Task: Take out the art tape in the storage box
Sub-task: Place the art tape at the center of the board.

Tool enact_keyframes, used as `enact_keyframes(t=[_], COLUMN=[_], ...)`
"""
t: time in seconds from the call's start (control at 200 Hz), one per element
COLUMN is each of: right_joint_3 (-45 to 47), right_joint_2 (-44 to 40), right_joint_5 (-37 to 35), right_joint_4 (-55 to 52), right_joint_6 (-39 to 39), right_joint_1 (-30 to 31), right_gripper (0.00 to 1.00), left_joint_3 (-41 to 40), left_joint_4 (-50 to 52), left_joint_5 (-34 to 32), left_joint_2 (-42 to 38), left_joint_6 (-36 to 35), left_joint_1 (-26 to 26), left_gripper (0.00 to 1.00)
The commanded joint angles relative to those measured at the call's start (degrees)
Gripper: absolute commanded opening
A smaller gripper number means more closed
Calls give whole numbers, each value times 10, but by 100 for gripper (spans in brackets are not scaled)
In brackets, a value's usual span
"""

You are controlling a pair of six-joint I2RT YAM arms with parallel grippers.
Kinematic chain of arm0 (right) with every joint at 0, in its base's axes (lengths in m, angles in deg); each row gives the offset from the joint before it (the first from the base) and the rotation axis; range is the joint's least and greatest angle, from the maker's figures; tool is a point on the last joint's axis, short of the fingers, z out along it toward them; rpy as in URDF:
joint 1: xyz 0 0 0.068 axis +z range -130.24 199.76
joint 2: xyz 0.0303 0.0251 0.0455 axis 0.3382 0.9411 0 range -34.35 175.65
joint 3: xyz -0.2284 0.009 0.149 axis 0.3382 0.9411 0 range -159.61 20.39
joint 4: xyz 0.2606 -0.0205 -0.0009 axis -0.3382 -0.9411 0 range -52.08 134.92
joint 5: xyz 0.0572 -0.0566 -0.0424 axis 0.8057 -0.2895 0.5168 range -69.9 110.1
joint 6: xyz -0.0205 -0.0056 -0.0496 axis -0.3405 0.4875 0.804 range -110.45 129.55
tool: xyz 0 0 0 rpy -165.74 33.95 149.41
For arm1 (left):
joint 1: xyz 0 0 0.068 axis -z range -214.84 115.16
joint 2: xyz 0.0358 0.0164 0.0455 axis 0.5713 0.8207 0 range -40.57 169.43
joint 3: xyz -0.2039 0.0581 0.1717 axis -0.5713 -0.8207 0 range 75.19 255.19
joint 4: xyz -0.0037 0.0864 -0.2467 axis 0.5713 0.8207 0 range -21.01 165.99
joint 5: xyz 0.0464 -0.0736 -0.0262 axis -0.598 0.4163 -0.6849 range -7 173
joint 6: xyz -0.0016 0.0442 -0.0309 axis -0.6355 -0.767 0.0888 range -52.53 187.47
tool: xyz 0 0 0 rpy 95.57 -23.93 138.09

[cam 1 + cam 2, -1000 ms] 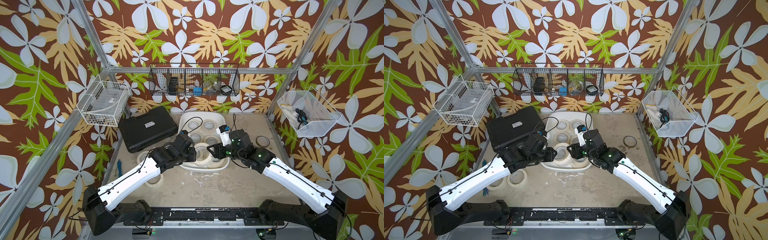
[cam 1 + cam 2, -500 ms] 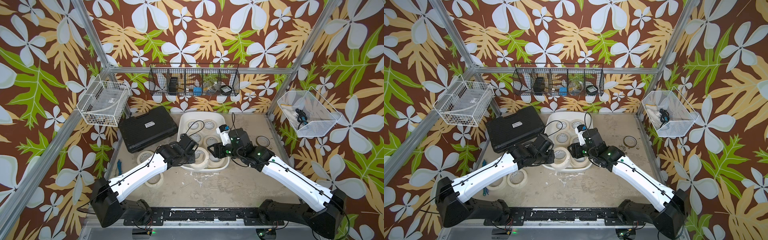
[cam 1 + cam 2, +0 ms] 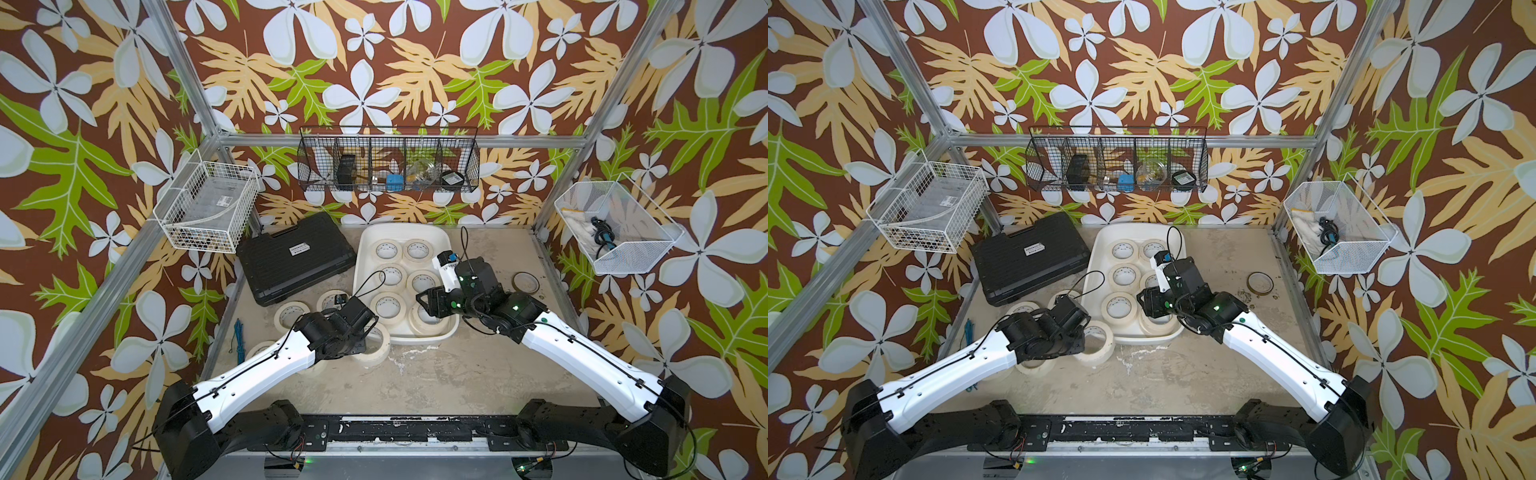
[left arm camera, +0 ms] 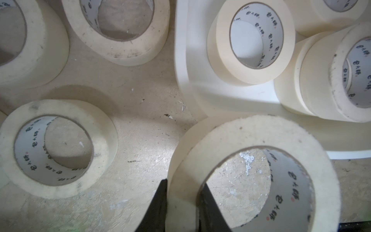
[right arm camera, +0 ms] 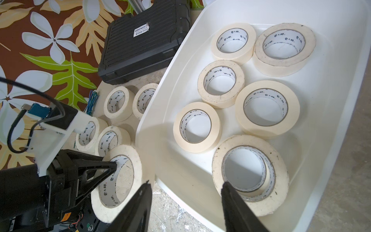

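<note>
On the beige table [image 3: 436,374] we see the left gripper [image 4: 182,182] clamped on the wall of one art tape roll [image 4: 261,130] outside the 7 o'clock corner of the storage box [image 5: 331,90], the right gripper [image 5: 186,182] spread above the box's nearest roll [image 5: 281,172], further rolls [image 3: 420,250] in two rows toward 12, loose rolls [image 3: 280,318] at 9, a black case [image 3: 291,257] at 10.

The big shallow white plastic tub [image 5: 331,140] holds seven cream masking tape rolls [image 5: 267,109], the nearest one stacked on another. The right gripper [image 5: 186,183] hangs over the tub's near corner, its black fingers spread apart and gripping nothing, one tip above the nearest roll [image 5: 247,140]. Just outside the tub, the left gripper [image 5: 113,166] pinches the wall of a tilted roll [image 5: 124,149]. Four more rolls [image 5: 118,104] lie on the beige tabletop [image 5: 357,160], near a black ribbed hard case [image 5: 144,50].
</note>
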Motion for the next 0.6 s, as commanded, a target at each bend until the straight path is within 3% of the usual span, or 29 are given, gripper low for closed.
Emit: enact_keyframes(t=[0.0, 0.295, 0.596], right_joint_3=[3, 9, 15], right_joint_2=[1, 8, 16], right_joint_5=[1, 6, 4], right_joint_4=[10, 16, 19], right_joint_6=[3, -1, 1], right_joint_1=[1, 1, 1], right_gripper=[59, 59, 58], left_joint_3=[-26, -131, -143], left_joint_4=[-4, -58, -48], left_joint_5=[8, 12, 44], left_joint_2=[-25, -39, -71], left_joint_6=[9, 25, 12], left_joint_1=[0, -1, 0], left_gripper=[0, 0, 0])
